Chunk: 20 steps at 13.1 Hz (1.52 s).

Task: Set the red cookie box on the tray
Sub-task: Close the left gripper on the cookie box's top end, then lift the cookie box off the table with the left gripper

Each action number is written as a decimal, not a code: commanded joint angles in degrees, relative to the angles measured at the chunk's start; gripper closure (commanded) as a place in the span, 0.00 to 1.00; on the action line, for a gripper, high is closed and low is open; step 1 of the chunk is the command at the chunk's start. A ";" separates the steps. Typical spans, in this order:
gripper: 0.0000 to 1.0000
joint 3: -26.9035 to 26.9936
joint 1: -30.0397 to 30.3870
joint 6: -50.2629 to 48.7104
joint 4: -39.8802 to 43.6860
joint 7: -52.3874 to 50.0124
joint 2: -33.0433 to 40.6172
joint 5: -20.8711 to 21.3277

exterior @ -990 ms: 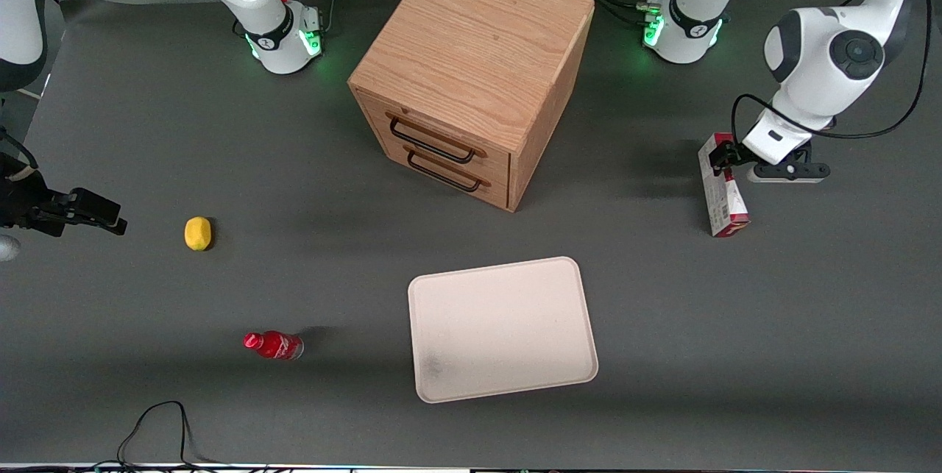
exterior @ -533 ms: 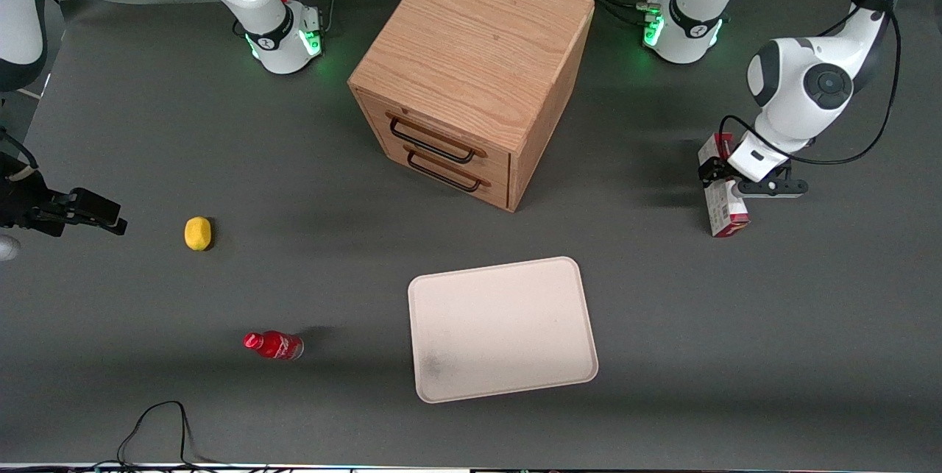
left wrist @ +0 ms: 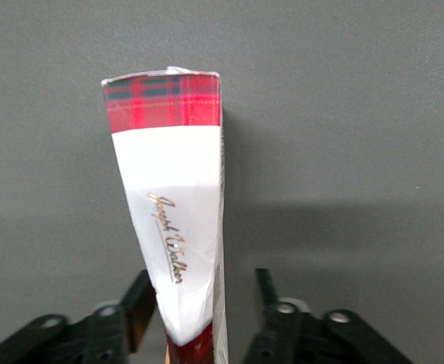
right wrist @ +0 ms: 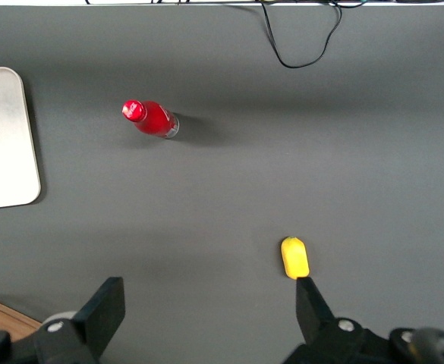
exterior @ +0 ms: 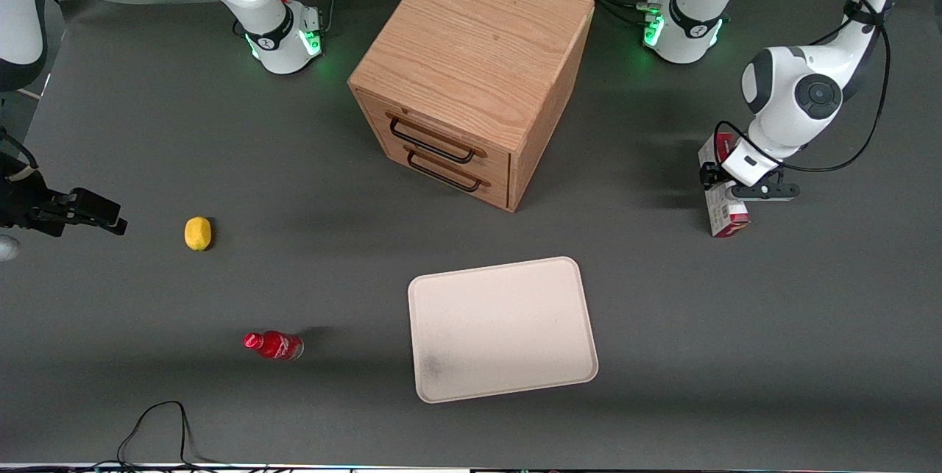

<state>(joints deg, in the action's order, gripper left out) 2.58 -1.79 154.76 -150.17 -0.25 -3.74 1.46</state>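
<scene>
Black two-finger gripper [left wrist: 200, 307] straddling the slim red-edged cardboard cookie box [left wrist: 172, 212], jaws spread either side of it.

The fingers are sitting wider than the carton, with a gap showing on one side, so nothing is clamped. The box is standing on edge on the grey table [exterior: 662, 311] toward the working arm's end, well apart from the large cream-white rectangular tray [exterior: 508, 311], which is lying nearer the front camera than the wooden drawer cabinet [exterior: 471, 68].

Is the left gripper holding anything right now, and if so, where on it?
Nothing held yet. The gripper is open and straddles the red cookie box across its narrow sides, with a visible gap at one finger.
</scene>
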 commanded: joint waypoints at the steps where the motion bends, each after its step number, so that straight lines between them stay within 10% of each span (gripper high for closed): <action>1: 0.97 0.06 0.65 -1.21 0.14 -0.89 0.58 0.74; 20: 1.00 -0.03 0.56 -62.03 45.31 -1.24 12.79 0.56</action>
<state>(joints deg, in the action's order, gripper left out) 2.69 -1.24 95.92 -108.45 -0.33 9.10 1.49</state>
